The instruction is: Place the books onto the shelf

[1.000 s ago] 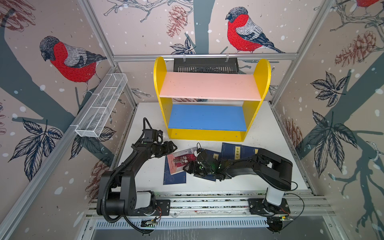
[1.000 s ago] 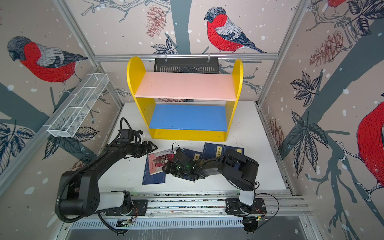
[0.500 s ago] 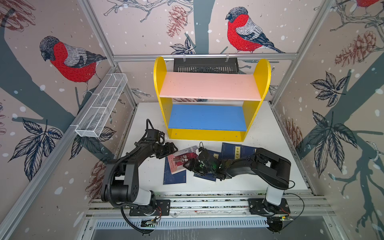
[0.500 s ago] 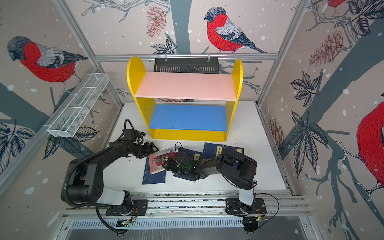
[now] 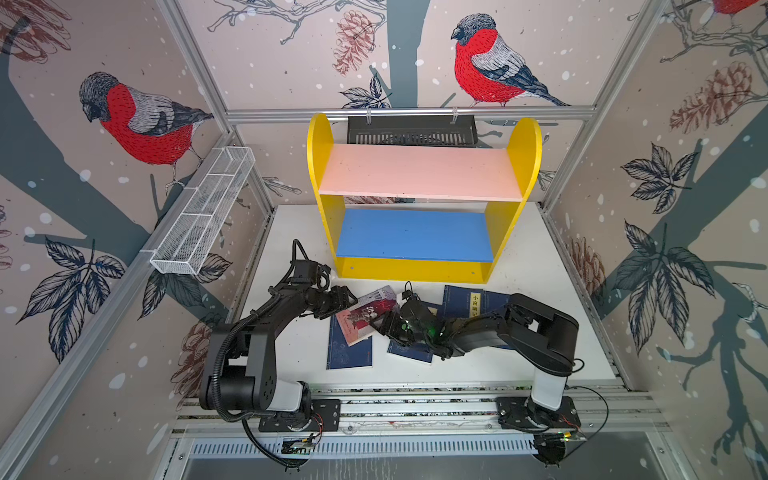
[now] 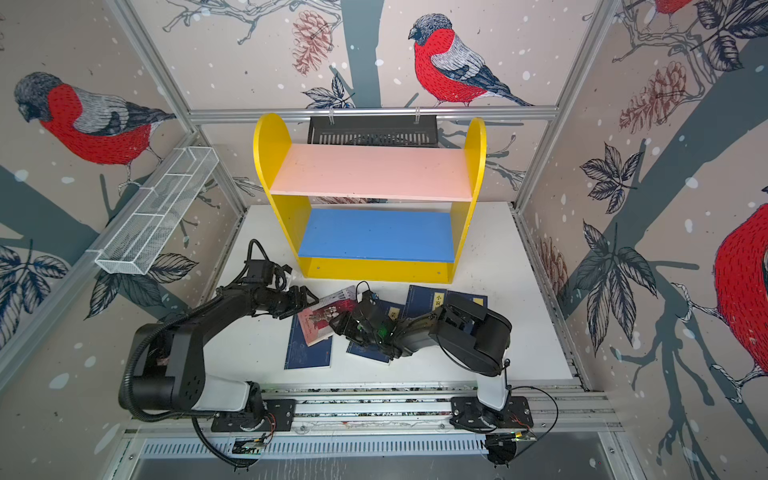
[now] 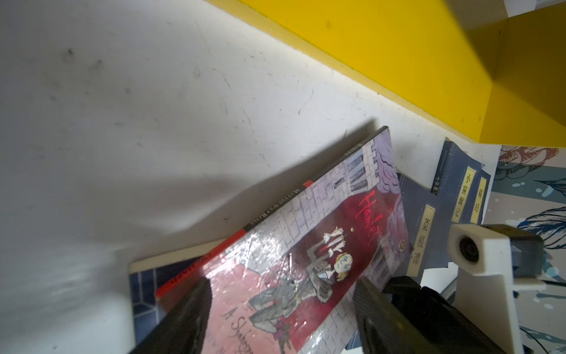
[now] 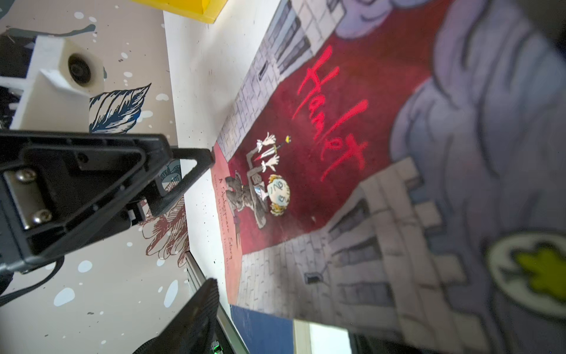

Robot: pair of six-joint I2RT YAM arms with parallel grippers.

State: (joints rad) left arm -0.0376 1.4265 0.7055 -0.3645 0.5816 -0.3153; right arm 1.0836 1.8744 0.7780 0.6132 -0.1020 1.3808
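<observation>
The grey-and-red illustrated book [image 5: 365, 316] [image 7: 306, 245] [image 8: 337, 153] lies tilted across a navy book [image 5: 349, 353] on the white table. My left gripper [image 5: 347, 297] [image 7: 281, 294] is open at the book's far left corner, its fingers [image 7: 196, 309] over the cover. My right gripper [image 5: 376, 324] is at the book's right edge. One of its fingers [image 8: 199, 306] shows apart from the cover and the other is hidden under the book. More navy books [image 5: 469, 303] [image 7: 459, 190] lie to the right, partly under the right arm. Both boards of the shelf [image 5: 320, 166] are bare.
A black slotted tray [image 5: 411, 131] hangs on the back rail behind the shelf. A white mesh basket [image 5: 203, 216] is fixed to the left wall. Another navy book [image 5: 409, 355] lies under the right wrist. The shelf's yellow base [image 7: 398, 61] is close to the left gripper.
The right gripper has crept toward the shelf against the illustrated book, and its jaws have narrowed a little. The left gripper has hardly moved from the book's corner.
</observation>
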